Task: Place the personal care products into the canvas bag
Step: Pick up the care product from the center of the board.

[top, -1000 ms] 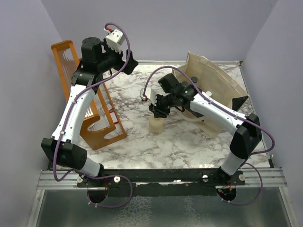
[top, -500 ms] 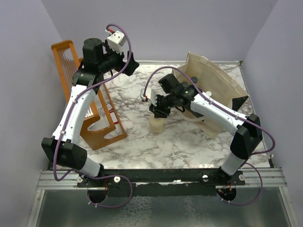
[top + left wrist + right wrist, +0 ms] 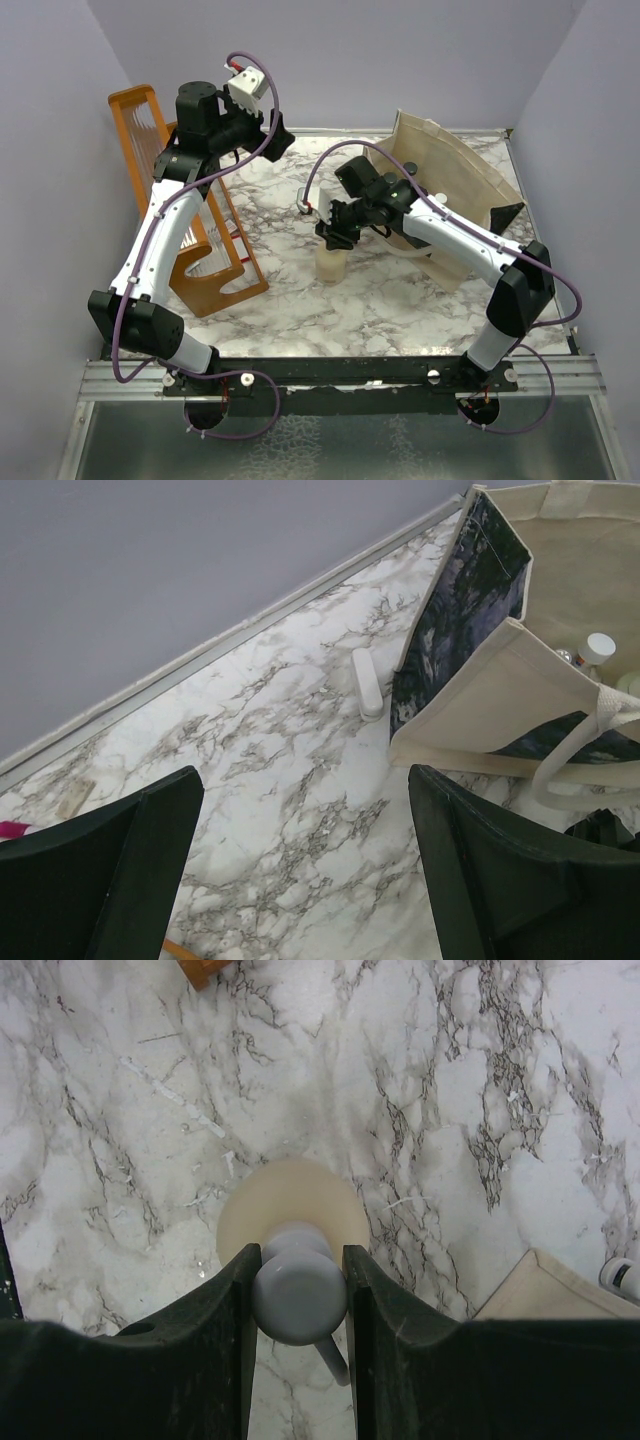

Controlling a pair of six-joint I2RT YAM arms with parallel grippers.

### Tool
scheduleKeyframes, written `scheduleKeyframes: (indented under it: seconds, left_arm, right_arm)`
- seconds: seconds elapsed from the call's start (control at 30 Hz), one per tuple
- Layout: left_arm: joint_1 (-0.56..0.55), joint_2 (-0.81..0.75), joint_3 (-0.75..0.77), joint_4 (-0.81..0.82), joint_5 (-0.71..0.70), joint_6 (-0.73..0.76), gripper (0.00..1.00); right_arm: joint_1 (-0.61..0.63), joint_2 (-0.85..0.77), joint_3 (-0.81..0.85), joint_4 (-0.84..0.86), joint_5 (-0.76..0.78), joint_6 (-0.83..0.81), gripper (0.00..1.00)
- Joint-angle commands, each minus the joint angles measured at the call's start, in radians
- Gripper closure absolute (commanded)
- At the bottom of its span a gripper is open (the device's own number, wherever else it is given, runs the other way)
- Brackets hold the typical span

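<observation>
- My right gripper (image 3: 298,1285) stays clamped on the pump head of the beige pump bottle (image 3: 290,1205). The bottle is not yet lifted and stands on the marble table (image 3: 400,300), left of the canvas bag (image 3: 455,170).
- My left gripper (image 3: 305,850), jaws apart and empty, has edged slightly right along the far side.
- With nothing else shifted, I judge the lift into the bag comes next.

Left pincer (image 3: 305,780) agape, right pincer (image 3: 298,1260) clamped.

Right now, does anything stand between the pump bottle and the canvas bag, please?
Nothing visible does: the right gripper grips the pump bottle by its head, and only bare marble table lies between it and the canvas bag.
</observation>
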Motion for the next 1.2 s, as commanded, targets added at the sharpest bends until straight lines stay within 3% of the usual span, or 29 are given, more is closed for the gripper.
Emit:
scheduleKeyframes:
  seconds: [0.0, 0.63, 1.17]
  left_arm:
    - [-0.004, -0.031, -0.005, 0.009, 0.027, 0.012, 0.14]
    - [-0.006, -0.018, 0.005, 0.003, 0.006, 0.041, 0.14]
    - [-0.009, 0.023, 0.022, 0.007, 0.004, 0.044, 0.14]
  right_arm:
    - [0.007, -0.081, 0.053, 0.047, -0.043, -0.004, 0.99]
    - [0.007, -0.167, 0.209, -0.069, 0.021, -0.058, 0.99]
    - [0.007, -0.116, 0.540, -0.284, 0.051, -0.033, 0.99]
